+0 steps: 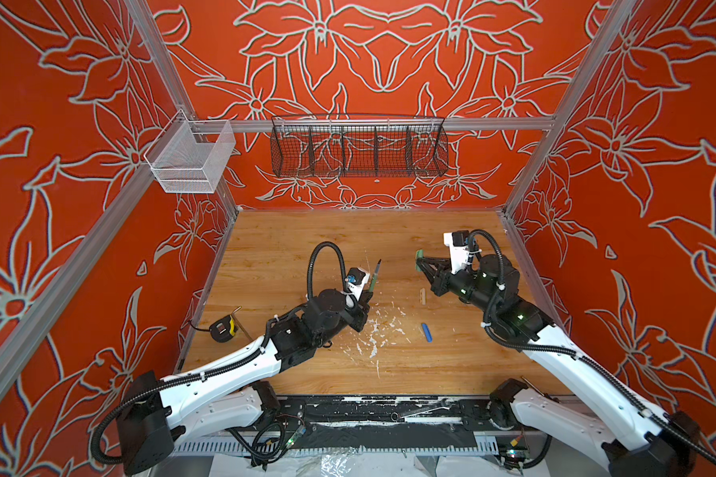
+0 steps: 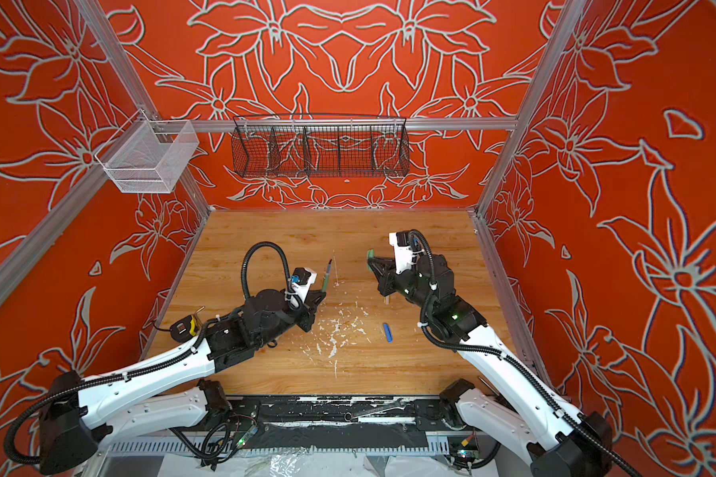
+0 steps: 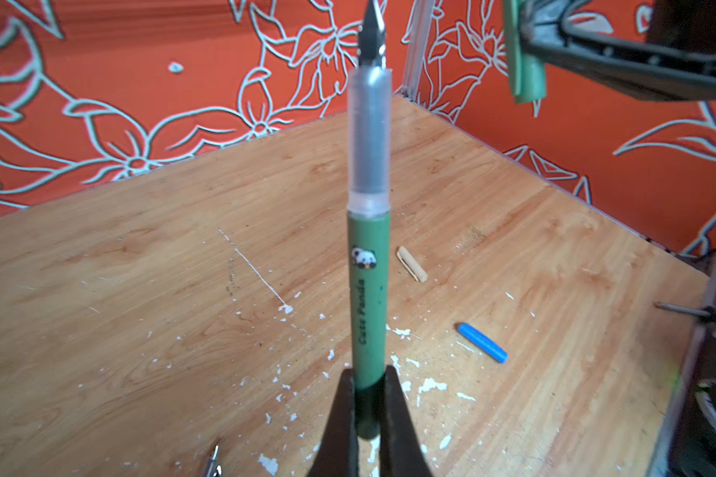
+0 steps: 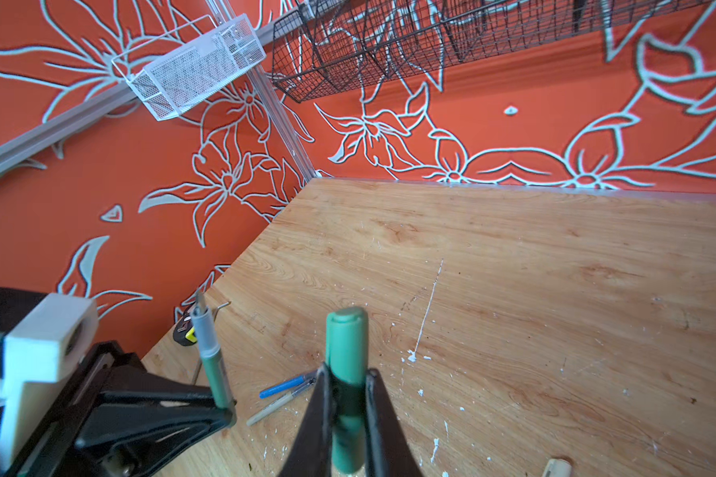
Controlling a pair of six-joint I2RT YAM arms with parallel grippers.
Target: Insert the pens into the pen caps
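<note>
Left gripper [image 3: 368, 373], jaws pinched on the tail of the green pen [image 3: 368, 289], holds it with the dark nib pointing away from the jaws. Beyond the nib, off to one side and well apart, the right gripper [image 4: 346, 371] clamps the green cap [image 4: 346, 342]; which end is open cannot be told. Mating probably needs the open end turned to the nib, both on one axis, then a straight, slow push. Below lie the beige cap [image 3: 412, 264] and the blue cap [image 3: 482, 342].
</note>
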